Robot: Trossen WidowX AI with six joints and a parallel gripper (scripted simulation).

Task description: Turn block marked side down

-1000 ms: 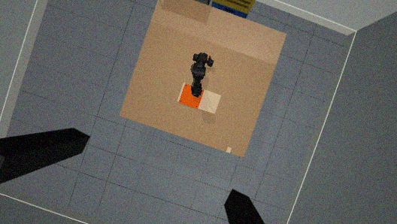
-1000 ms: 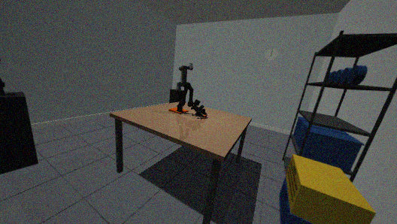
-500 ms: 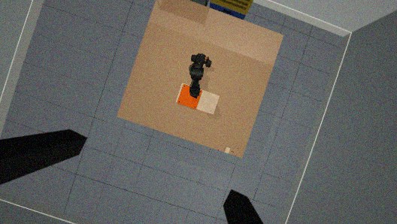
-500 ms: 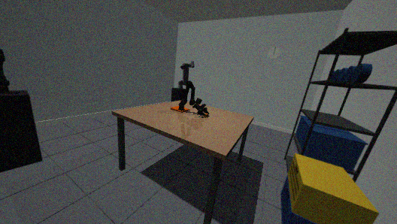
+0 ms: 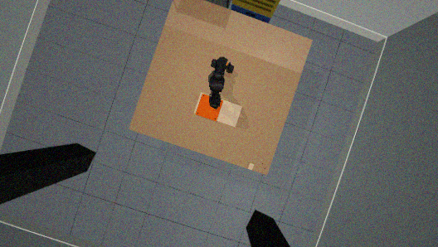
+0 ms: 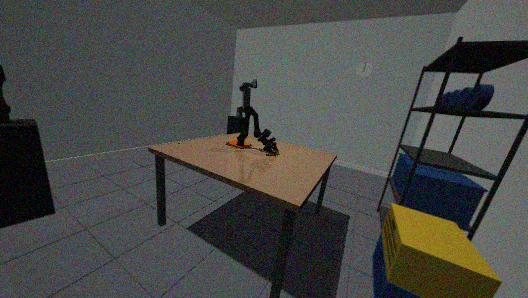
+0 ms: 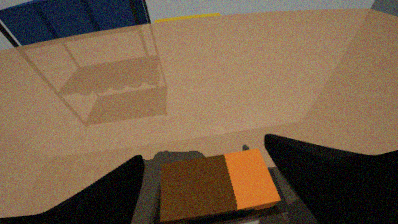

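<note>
Lying flat between the spread, empty gripper [image 7: 210,172], an orange block [image 7: 217,186], partly shadowed brown.

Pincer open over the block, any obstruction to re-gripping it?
Probably not. The wrist view shows the block lying between the open pincer fingers, with nothing else near it on the table.

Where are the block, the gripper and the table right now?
block [image 7: 217,186]: wrist view, on its upward face.
gripper [image 7: 200,172]: wrist view, midway between the open fingertips.
table [image 6: 280,172]: exterior view, bare part of the top.
</note>
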